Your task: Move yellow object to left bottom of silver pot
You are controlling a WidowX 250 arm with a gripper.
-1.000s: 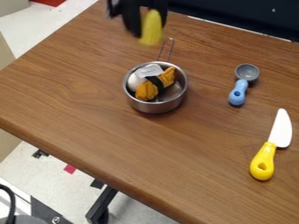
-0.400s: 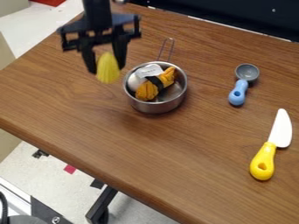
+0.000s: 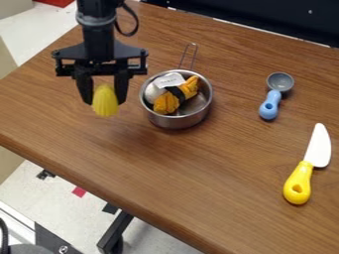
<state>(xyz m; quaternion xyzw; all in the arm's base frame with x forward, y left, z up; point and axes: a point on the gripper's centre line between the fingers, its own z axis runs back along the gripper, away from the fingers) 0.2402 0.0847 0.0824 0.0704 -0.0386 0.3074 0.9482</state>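
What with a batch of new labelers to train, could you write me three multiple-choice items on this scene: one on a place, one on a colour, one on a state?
1. Where in the view does the blue-handled spoon lie?
A) Left of the silver pot
B) Inside the silver pot
C) Right of the silver pot

2. What colour is the handle of the knife?
A) Yellow
B) Green
C) Red

3. What is the state of the yellow object?
A) Lying loose on the floor
B) Held by the gripper
C) Resting in the silver pot

Right letters:
1. C, the spoon lies beyond the pot's right side, apart from it.
2. A, a yellow handle joins the white blade.
3. B, the gripper's fingers flank the yellow object, left of the pot in the view.
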